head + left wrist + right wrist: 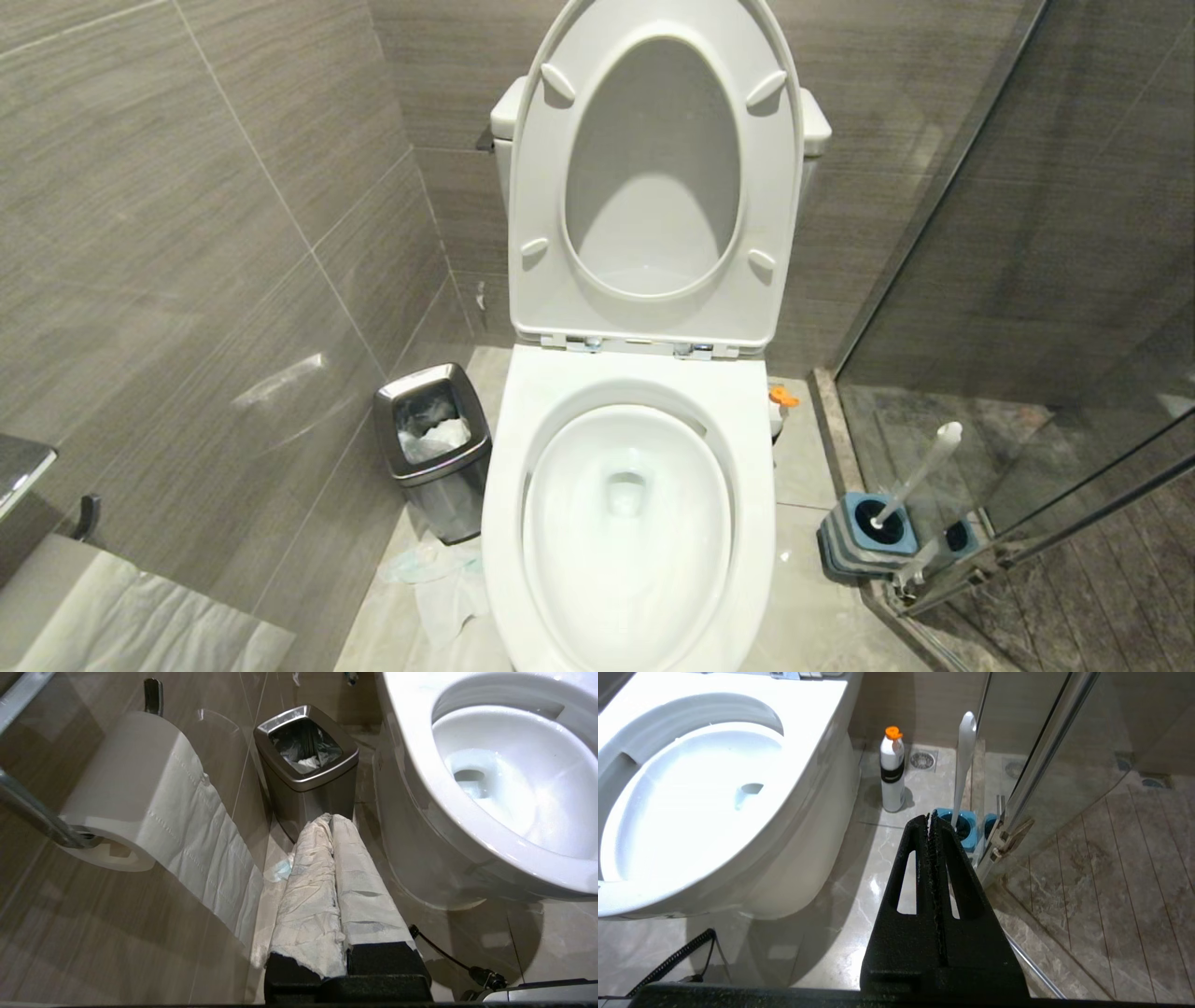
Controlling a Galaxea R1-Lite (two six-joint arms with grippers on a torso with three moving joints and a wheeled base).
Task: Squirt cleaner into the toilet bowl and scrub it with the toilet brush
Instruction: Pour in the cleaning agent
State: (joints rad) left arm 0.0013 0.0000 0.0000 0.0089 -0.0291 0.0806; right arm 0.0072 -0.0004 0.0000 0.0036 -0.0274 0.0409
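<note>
Both claws together, empty: left claw (332, 819) paper-wrapped, near waste bin (306, 751); right claw (930, 820) low over floor. Toilet bowl (627, 523) open. Cleaner bottle (893, 772) beside bowl; toilet brush (920, 471) in holder (854, 532). Risk: tall bottle tips if nudged; brush close against glass door (1045, 751).

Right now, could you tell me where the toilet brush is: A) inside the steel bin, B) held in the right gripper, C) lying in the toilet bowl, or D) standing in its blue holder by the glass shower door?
D: the toilet brush stands in the blue holder beside the glass shower door.
</note>
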